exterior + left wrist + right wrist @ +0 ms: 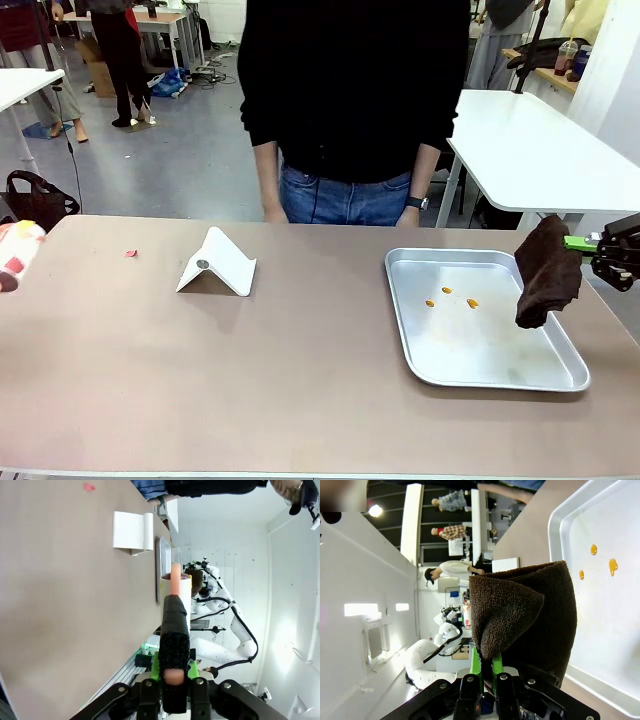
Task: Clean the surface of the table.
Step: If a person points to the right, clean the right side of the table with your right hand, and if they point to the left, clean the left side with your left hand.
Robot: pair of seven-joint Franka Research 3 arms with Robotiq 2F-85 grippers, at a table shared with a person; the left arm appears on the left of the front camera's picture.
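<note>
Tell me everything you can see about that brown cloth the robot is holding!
The brown cloth is a dark, fuzzy rag that looks like towelling, folded over and dangling limp. The right gripper pinches its upper edge, shut tight between green pads. It hangs in the air over the right side of the silver tray, near the little orange spots.

Taupe table (300, 380), brown cloth (547, 272), silver tray (480, 345), orange spots (447, 291).
</note>
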